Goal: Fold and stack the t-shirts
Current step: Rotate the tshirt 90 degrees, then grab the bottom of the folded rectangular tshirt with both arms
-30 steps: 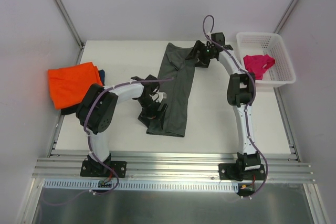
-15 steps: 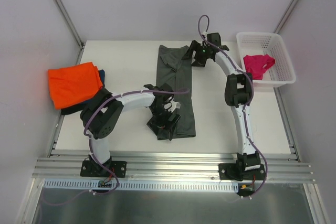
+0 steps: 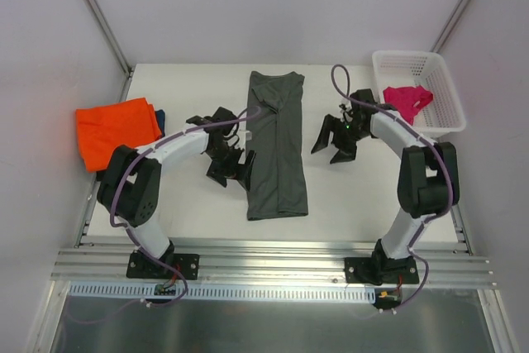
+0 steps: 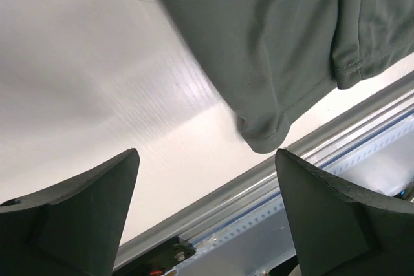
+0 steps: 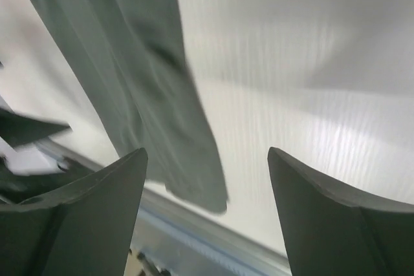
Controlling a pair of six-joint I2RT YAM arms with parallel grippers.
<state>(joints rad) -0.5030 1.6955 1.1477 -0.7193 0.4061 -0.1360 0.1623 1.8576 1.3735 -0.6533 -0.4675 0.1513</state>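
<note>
You see a dark grey t-shirt point(image 3: 277, 150) of soft, matt knit cloth lying on a smooth white table point(image 3: 355, 196) with a faint sheen. At two o'clock the basket point(image 3: 409, 62) is white lattice plastic. At six o'clock the rail point(image 3: 273, 258) is ribbed, dull-shining metal.

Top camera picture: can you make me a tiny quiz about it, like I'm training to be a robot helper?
1. Which shirt is in the white basket? A orange, B pink, C grey.
2. True or false: the left gripper and the right gripper are both open, holding nothing.
3. Fill in: the grey shirt lies ____ the two grippers.
Key: 1 B, the pink shirt. 2 True. 3 between.
</note>
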